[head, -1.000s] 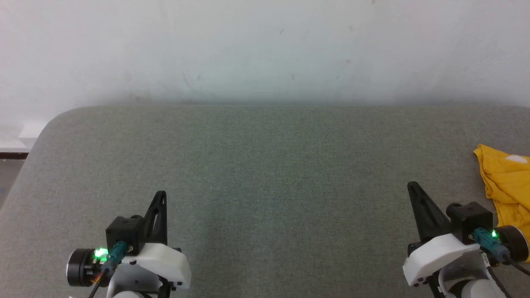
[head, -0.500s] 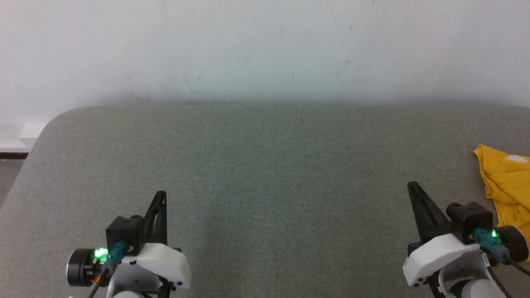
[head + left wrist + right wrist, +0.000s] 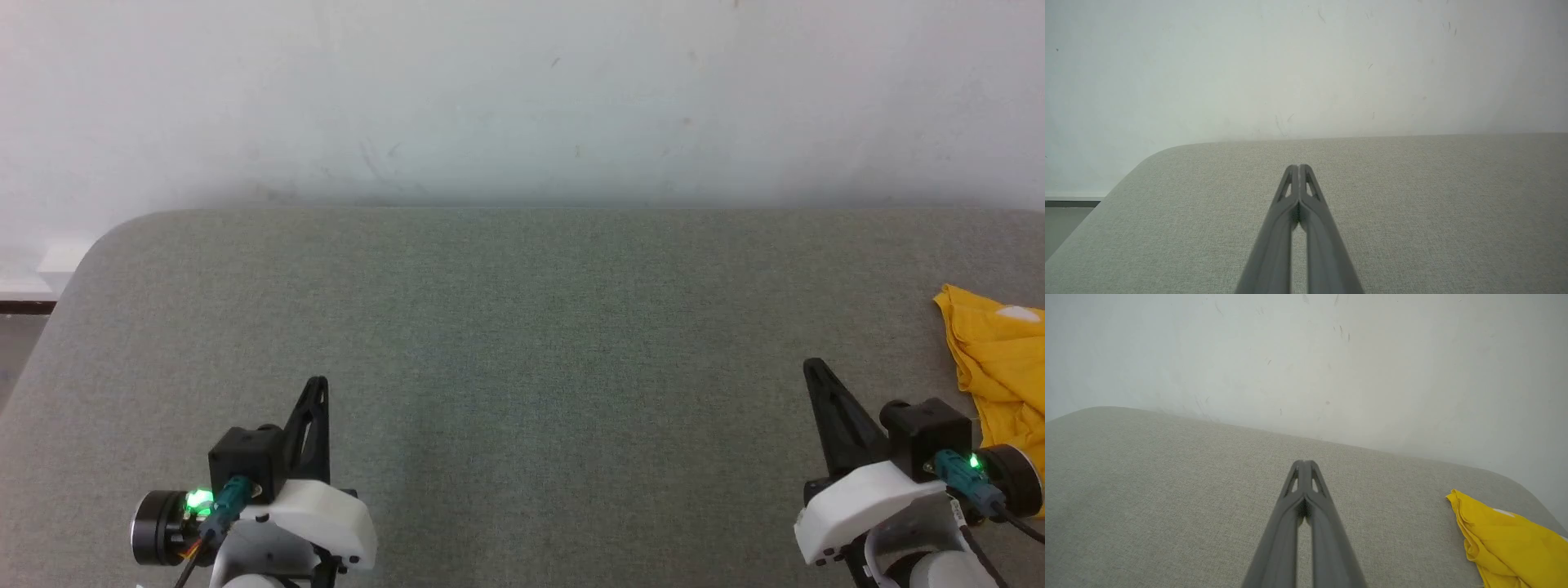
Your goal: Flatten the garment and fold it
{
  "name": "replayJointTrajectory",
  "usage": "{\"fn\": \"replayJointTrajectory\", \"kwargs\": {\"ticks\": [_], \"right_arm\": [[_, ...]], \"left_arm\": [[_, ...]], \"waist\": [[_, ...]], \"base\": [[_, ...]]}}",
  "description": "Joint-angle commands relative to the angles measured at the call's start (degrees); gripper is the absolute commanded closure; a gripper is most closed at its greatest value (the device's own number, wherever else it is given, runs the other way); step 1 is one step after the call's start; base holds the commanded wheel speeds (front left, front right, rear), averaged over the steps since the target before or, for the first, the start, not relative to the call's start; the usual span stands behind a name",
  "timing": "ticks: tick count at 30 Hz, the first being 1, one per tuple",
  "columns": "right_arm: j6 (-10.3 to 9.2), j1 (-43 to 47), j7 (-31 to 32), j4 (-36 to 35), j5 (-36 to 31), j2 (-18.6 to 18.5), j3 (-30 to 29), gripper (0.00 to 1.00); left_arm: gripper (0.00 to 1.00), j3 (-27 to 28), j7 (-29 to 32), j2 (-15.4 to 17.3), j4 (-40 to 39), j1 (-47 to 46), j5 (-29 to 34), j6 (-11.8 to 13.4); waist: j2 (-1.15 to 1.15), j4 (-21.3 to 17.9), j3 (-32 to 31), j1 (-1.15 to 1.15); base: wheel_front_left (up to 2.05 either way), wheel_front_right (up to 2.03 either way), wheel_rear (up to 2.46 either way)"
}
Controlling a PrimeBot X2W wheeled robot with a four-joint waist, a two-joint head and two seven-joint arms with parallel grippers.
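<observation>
Head view: left pincer at lower left and right pincer at lower right, both over the grey fabric worktop. The fingers point toward the pale wall. Left fingers run almost straight up the frame; right fingers lean to the left. Both pincers are narrow, fingers pressed into one tip, holding nothing. A green lamp glows on the left wrist housing and a second green lamp on the right one.

The garment is bright yellow and crumpled. It lies on the worktop at the right edge of the frame, which cuts it off. It carries a white patch. The right wrist housing overlaps its lower part; contact cannot be told. The right fingertips are well apart from it.

Left wrist view: closed fingers, the worktop's rounded far corner, and a strip of floor.

Right wrist view: the garment sits at lower right, its rumpled edge turned toward the closed fingers.
</observation>
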Motion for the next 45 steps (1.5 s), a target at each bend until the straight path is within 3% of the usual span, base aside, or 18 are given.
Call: {"fn": "replayJointTrajectory", "kwargs": {"ticks": [1, 45], "right_arm": [[-0.12, -0.6, 0.0, -0.3, -0.5, 0.2, 0.0, 1.0], [-0.12, -0.6, 0.0, -0.3, -0.5, 0.2, 0.0, 1.0]], "left_arm": [[1.0, 0.2, 0.0, -0.2, 0.1, -0.7, 0.4, -0.1], [1.0, 0.2, 0.0, -0.2, 0.1, -0.7, 0.4, -0.1]], "waist": [[-0.01, 0.0, 0.0, 0.0], [-0.01, 0.0, 0.0, 0.0]], "base": [[0.0, 0.0, 0.0], [0.0, 0.0, 0.0]]}}
